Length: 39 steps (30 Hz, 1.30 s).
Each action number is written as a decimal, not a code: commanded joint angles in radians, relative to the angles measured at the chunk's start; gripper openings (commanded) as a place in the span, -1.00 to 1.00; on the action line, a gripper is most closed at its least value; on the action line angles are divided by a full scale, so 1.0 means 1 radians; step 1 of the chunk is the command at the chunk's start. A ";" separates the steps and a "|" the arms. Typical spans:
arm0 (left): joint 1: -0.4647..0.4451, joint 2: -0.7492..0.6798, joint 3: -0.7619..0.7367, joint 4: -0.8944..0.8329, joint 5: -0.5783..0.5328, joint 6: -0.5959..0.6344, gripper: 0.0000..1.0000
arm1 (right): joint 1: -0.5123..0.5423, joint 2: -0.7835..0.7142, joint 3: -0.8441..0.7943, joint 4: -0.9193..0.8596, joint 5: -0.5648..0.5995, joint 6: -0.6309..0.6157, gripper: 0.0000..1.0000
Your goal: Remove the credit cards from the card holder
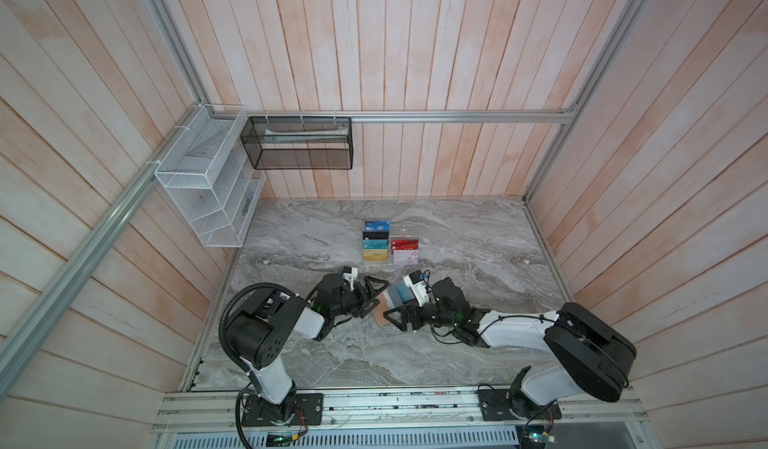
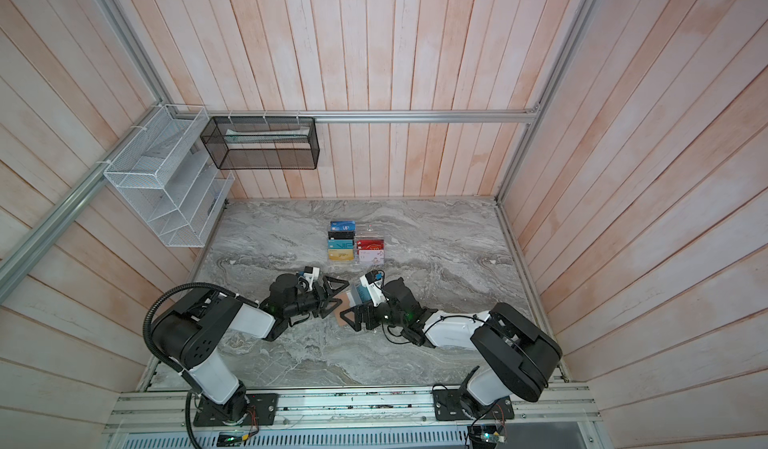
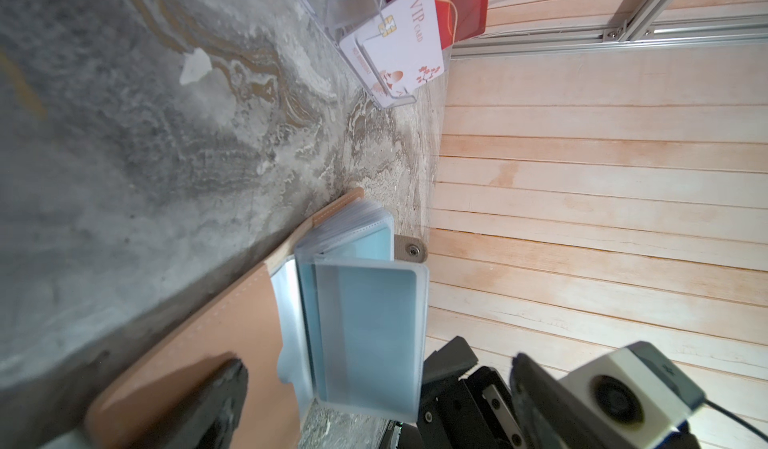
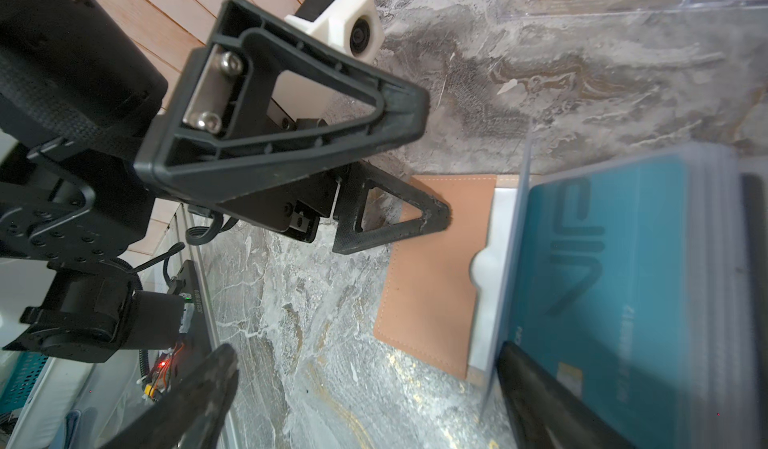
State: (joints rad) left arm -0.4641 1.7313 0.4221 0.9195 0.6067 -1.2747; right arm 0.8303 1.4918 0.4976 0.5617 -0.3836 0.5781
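Observation:
The card holder (image 1: 380,320) lies open on the marble, its tan cover (image 4: 432,293) flat and its clear sleeve pages (image 3: 365,330) standing up. A teal credit card with "VIP" lettering (image 4: 602,280) sits inside an upright sleeve; any other credit cards in it are hidden. My left gripper (image 3: 378,397) is open, with one finger (image 3: 224,401) resting on the tan cover and the raised pages beyond its fingertips. My right gripper (image 4: 365,397) is open too, facing the left one, with one finger (image 4: 536,393) against the raised sleeve. In both top views the grippers (image 1: 383,294) (image 2: 351,301) meet over the holder.
A clear acrylic tiered stand (image 1: 401,229) (image 2: 368,230) with several coloured cards stands just behind the grippers. A white wire basket (image 1: 199,177) and a black mesh basket (image 1: 299,143) hang on the walls at the back left.

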 commanded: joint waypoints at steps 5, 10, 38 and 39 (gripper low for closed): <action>0.010 -0.019 -0.020 0.004 0.015 0.023 1.00 | 0.015 0.024 0.023 0.037 -0.019 0.019 0.96; 0.016 -0.018 -0.022 0.004 0.018 0.025 1.00 | 0.014 0.025 0.020 0.051 -0.030 0.021 0.96; 0.087 -0.163 -0.021 -0.118 0.053 0.054 1.00 | -0.009 -0.031 0.014 -0.042 0.044 -0.014 0.96; 0.086 -0.173 -0.022 -0.124 0.050 0.054 1.00 | -0.021 -0.032 0.011 -0.043 0.041 -0.012 0.96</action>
State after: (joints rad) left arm -0.3801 1.5944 0.3950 0.8108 0.6422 -1.2343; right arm 0.8364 1.4780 0.5301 0.5610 -0.3756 0.5800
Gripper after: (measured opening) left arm 0.999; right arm 0.981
